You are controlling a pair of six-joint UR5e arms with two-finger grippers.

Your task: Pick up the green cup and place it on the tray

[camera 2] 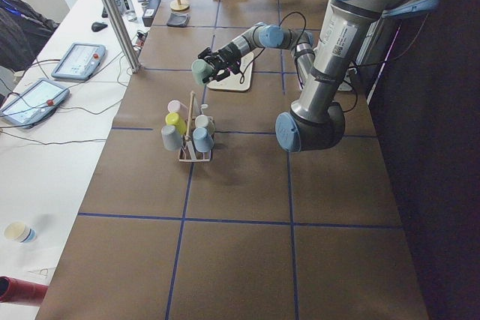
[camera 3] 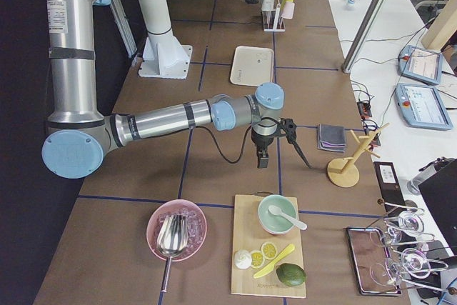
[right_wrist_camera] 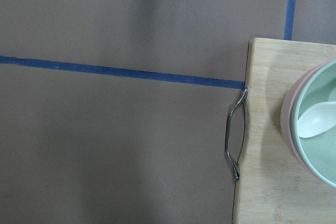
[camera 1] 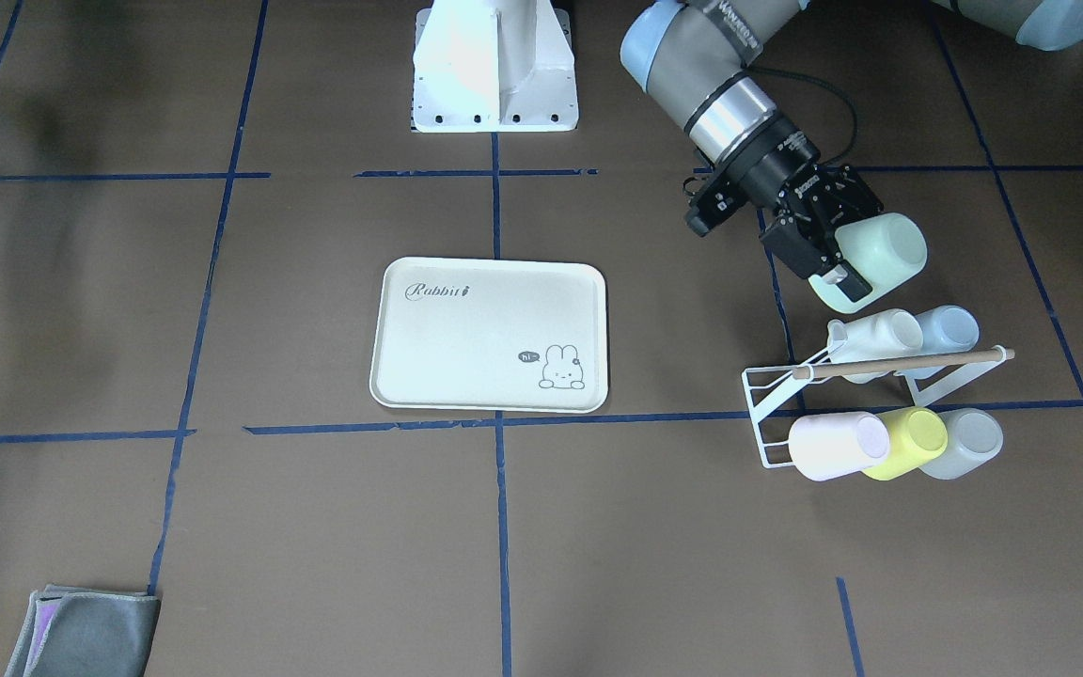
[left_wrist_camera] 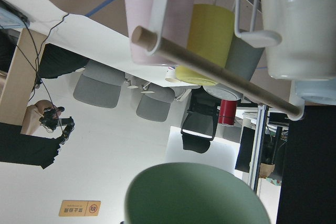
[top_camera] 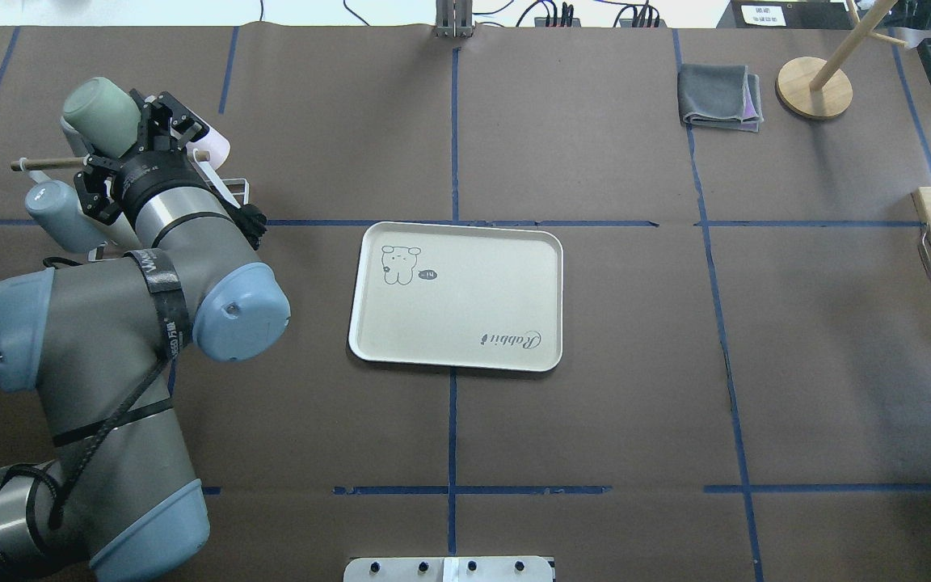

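My left gripper (camera 1: 833,265) is shut on the pale mint-green cup (camera 1: 880,256) and holds it upside down, in the air, just behind the cup rack (camera 1: 791,395). The held cup also shows in the overhead view (top_camera: 100,117) and its rim at the bottom of the left wrist view (left_wrist_camera: 191,195). The cream-white "Rabbit" tray (camera 1: 490,320) lies flat and bare at the table's middle (top_camera: 465,323), well apart from the cup. My right gripper (camera 3: 261,156) hovers near the cutting board; it is open.
The white wire rack with a wooden rod (left_wrist_camera: 210,66) holds pink (camera 1: 838,445), yellow (camera 1: 908,442), grey, white and pale blue cups. A grey cloth (top_camera: 720,97) and a wooden stand (top_camera: 813,81) sit far right. A cutting board (right_wrist_camera: 273,129) carries a bowl.
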